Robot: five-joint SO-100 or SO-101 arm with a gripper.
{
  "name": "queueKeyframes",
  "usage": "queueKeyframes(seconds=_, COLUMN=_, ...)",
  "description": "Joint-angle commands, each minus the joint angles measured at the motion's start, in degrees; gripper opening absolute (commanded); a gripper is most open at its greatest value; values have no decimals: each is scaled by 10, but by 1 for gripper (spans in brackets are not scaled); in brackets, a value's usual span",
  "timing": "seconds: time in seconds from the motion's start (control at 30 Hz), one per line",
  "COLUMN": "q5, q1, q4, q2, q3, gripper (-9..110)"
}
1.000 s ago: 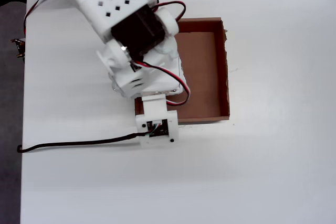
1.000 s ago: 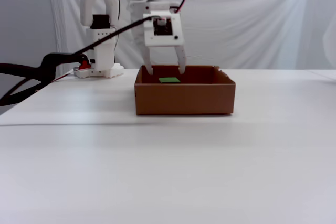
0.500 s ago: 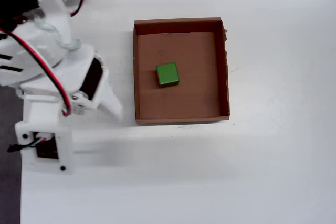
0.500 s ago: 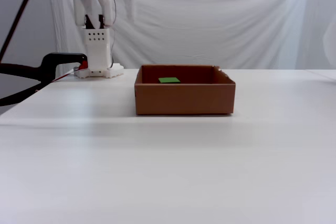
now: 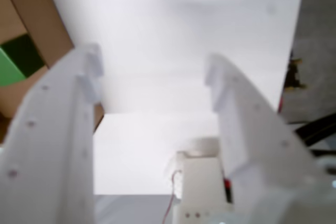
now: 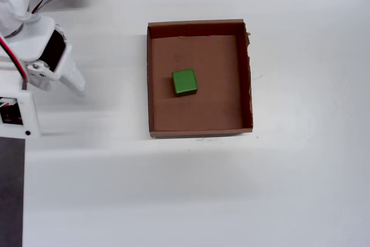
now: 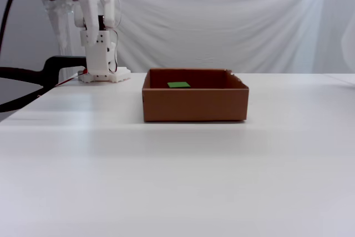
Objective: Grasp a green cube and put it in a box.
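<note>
We see the fingers (image 5: pixel 152 77) spread wide apart w/ nothing between them, only bare white tabletop (image 5: pixel 173 35) below in wrist view. The green cube (image 6: pixel 184 82) lies flat inside the box (image 6: pixel 199 27), approx. mid-floor, slightly toward the wall nearest the fingers in overhead view. Box sits well apart from the fingers; in wrist view its corner and the cube show just past the left finger's outer side. Arm base (image 7: pixel 102 54) stands behind.

Box (image 6: pixel 199 126) open-topped — only green cube (image 6: pixel 184 82) inside; surrounding table (image 6: pixel 300 189) bare.
</note>
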Motion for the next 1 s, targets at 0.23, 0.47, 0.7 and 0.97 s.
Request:
queueKeyframes(seconds=0.23, q5=-28, q1=15, q4=0, q2=157, q3=149, gripper=22)
queueKeyframes(seconds=0.47, q5=-40, q1=20, q4=13, q2=282, q3=266, gripper=21)
queueKeyframes(seconds=0.7, q5=-47, q1=21, q4=25, q2=409, q3=371, gripper=20)
queueKeyframes(seconds=0.97, q5=-56, q1=18, q4=54, q2=501, q3=455, gripper=20)
